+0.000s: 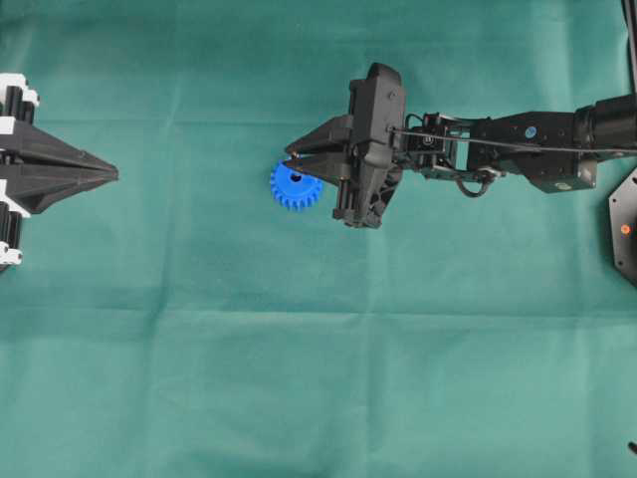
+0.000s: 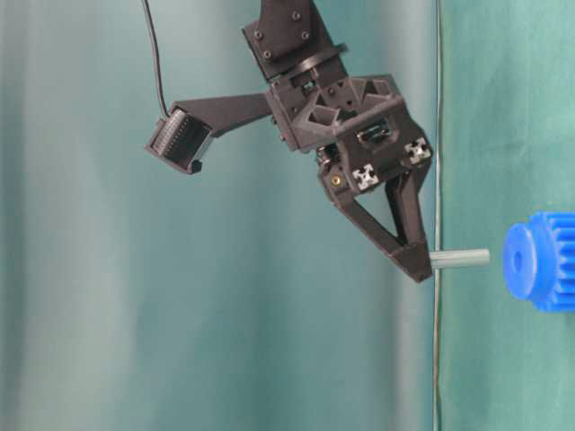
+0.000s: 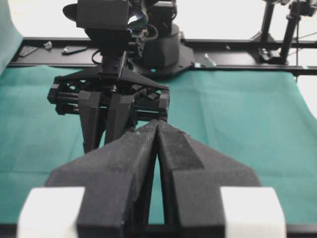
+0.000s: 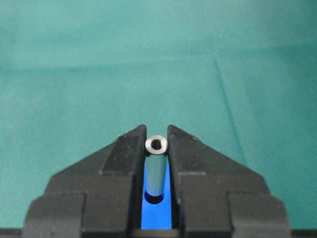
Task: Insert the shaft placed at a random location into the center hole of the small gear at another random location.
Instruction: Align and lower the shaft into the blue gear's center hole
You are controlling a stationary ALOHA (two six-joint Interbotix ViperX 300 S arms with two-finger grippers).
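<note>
Pinched between the tips of the right gripper (image 4: 157,136), the shaft (image 4: 156,171) is seen end-on in the right wrist view: a short silvery tube with a small bore in its upper end, held upright so that its axis can be lined up with the target beneath. Its lower end is seen against the blue of the small gear (image 4: 156,213), which fills the gap between the jaws directly below, and it appears to sit at a dark spot there, probably the center hole, though whether it has entered cannot be told. From the table-level view the shaft (image 2: 459,259) projects past the fingertips toward the gear (image 2: 542,261), with a gap remaining, so insertion is judged not yet done. From overhead the gear (image 1: 294,186) lies just under and beside the gripper tips on the green cloth (image 1: 299,378). The left gripper (image 1: 107,175) is parked well apart, jaws pressed together and holding nothing, presumably kept clear of the work.
</note>
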